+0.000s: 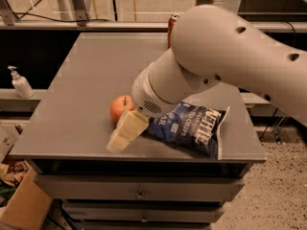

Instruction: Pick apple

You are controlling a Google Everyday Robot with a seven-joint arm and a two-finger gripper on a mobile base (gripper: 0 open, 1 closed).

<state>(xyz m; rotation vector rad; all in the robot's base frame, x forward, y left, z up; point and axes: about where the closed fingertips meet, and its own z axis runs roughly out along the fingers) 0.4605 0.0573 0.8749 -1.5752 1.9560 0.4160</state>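
Note:
The red-orange apple [119, 108] sits on the grey table [86, 75], left of centre and near the front edge. My gripper [125, 131], cream-coloured, hangs from the large white arm [216, 56]. It sits just in front of and to the right of the apple, low over the table and overlapping the apple's lower right side. The arm's wrist hides the apple's right edge.
A dark blue chip bag [192, 127] lies right of the apple, partly under the arm. A red soda can [171, 23] peeks out behind the arm at the back. A soap dispenser [20, 83] stands on a shelf left. A cardboard box [24, 205] sits below left.

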